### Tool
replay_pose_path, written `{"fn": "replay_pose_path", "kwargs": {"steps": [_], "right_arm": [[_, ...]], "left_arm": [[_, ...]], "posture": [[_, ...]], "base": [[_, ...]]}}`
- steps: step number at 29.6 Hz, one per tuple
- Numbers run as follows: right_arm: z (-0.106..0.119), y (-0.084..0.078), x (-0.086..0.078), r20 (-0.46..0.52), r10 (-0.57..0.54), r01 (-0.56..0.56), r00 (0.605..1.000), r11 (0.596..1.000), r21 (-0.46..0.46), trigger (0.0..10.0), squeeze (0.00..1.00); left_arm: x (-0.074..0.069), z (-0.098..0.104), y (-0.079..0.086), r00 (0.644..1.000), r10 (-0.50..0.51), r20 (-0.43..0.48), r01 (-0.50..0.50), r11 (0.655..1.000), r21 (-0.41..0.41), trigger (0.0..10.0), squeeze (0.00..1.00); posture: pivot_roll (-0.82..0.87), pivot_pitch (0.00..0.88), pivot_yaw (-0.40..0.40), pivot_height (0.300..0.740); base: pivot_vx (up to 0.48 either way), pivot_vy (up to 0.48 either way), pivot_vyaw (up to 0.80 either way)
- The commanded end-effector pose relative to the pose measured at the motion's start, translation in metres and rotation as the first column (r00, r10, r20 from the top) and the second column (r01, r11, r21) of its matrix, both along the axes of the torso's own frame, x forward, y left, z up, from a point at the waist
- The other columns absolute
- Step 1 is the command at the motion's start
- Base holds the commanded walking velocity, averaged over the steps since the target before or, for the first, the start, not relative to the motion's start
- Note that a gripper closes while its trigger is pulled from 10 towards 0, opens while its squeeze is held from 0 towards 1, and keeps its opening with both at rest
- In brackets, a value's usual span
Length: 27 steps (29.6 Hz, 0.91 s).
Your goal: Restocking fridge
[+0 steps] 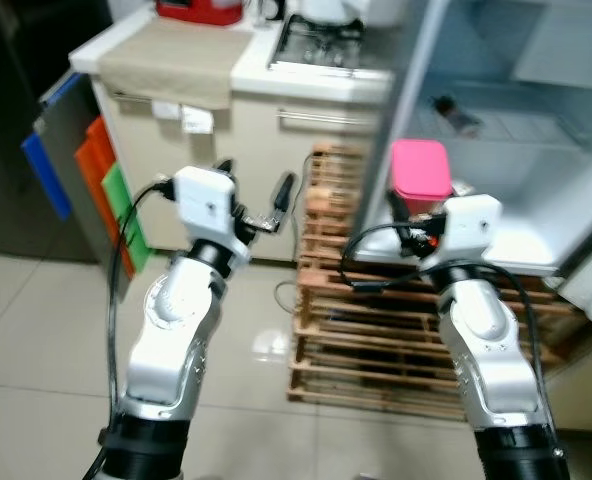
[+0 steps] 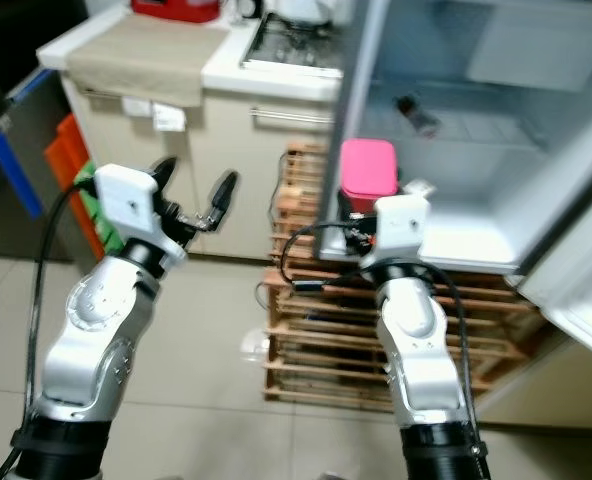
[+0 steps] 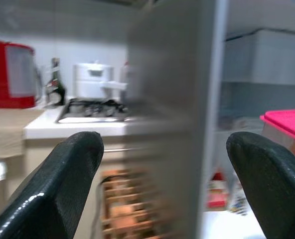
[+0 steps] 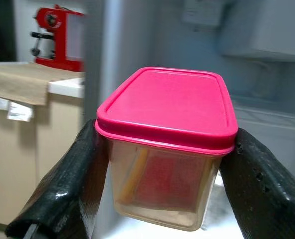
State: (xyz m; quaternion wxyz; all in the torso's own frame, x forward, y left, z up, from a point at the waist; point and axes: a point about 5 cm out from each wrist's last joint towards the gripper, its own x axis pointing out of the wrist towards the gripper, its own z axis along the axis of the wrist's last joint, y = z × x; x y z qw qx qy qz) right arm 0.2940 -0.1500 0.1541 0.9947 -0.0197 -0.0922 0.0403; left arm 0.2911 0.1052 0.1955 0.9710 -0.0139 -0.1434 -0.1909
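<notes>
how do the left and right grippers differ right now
The right gripper is shut on the pink-lidded container, held up at the open fridge; the left gripper is open and holds nothing. The right one reaches toward the fridge shelf, the left sits out by the cabinet. Both have two black fingers and are raised forward.

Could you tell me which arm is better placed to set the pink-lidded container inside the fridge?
Right. The right claw already grips the pink-lidded container before the open fridge; the left claw is open, empty, near the counter.
</notes>
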Motion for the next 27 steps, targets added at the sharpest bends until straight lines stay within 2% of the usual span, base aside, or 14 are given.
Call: {"fn": "replay_pose_path", "kwargs": {"steps": [1,5,14,23,27], "right_arm": [[0.003,0.004,0.000,0.008,0.008,-0.008,1.000,1.000,0.002,0.0,0.00],[0.001,0.001,0.000,-0.007,-0.005,0.005,1.000,1.000,0.013,0.0,0.00],[-0.003,-0.003,-0.002,-0.014,-0.020,0.020,1.000,1.000,0.004,0.0,0.00],[-0.003,-0.007,-0.001,-0.018,-0.035,0.035,0.999,0.999,0.003,0.0,0.00],[-0.002,-0.008,0.001,-0.008,-0.040,0.040,0.999,0.999,-0.003,0.0,0.00]], "left_arm": [[0.001,-0.001,0.003,1.000,0.002,-0.007,-0.002,1.000,0.005,10.0,0.00],[0.002,-0.001,0.002,1.000,-0.003,-0.006,0.003,1.000,0.004,10.0,0.00],[0.005,-0.004,0.001,0.999,-0.009,-0.030,0.009,1.000,-0.003,10.0,0.00],[0.006,-0.005,-0.005,0.999,-0.036,-0.033,0.036,0.999,0.008,10.0,0.00],[0.007,-0.004,-0.006,0.999,-0.028,-0.025,0.028,0.999,0.017,10.0,0.00]], "posture": [[-0.05,0.000,-0.014,0.740],[-0.06,0.000,-0.010,0.740],[-0.06,0.000,-0.011,0.740],[-0.07,0.000,-0.015,0.740],[-0.07,0.000,-0.015,0.740]], "base": [[0.000,-0.480,-0.66],[0.000,-0.387,-0.71],[0.000,0.000,-0.68],[0.000,0.439,-0.68],[0.000,0.000,-0.66]]}}
